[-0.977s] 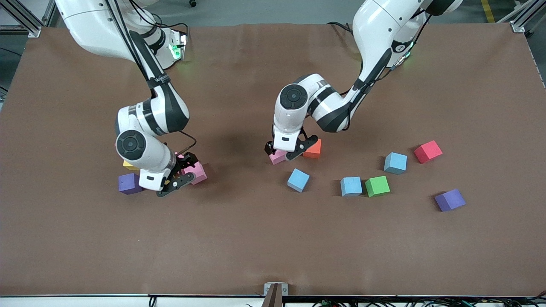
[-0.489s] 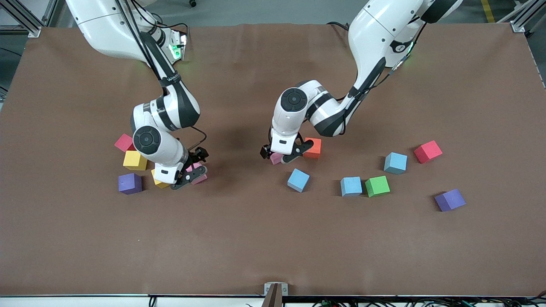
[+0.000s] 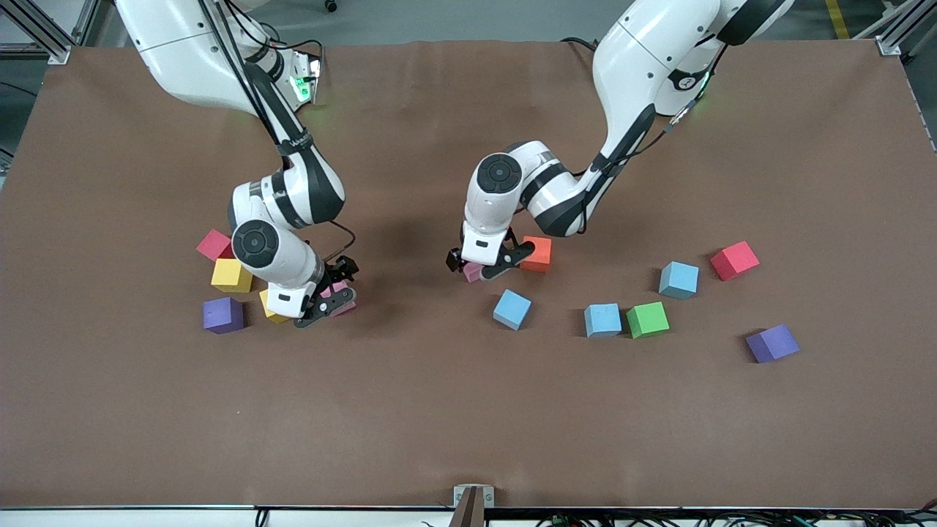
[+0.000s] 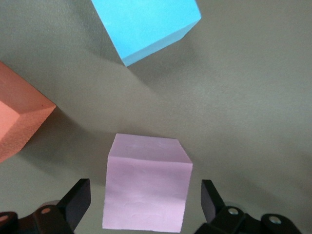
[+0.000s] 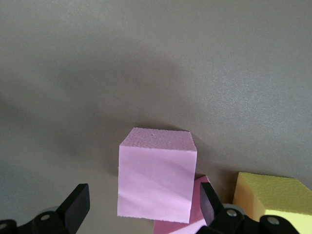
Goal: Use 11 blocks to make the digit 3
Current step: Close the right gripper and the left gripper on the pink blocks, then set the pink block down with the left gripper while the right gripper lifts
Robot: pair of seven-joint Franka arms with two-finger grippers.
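Both released: left hand (image 3: 489, 266) straddles a pink block (image 4: 146, 183), right hand (image 3: 327, 298) another pink block (image 5: 156, 174).

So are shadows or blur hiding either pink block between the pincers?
No. Left wrist view: pink block sharp, evenly lit, soft shadow beside it. Right wrist view: pink cube clear, broad arm shadow on the table. Front view: arms partly cover both.

Left gripper (image 3: 487, 268) and right gripper (image 3: 327, 298) low, jaws wide apart.
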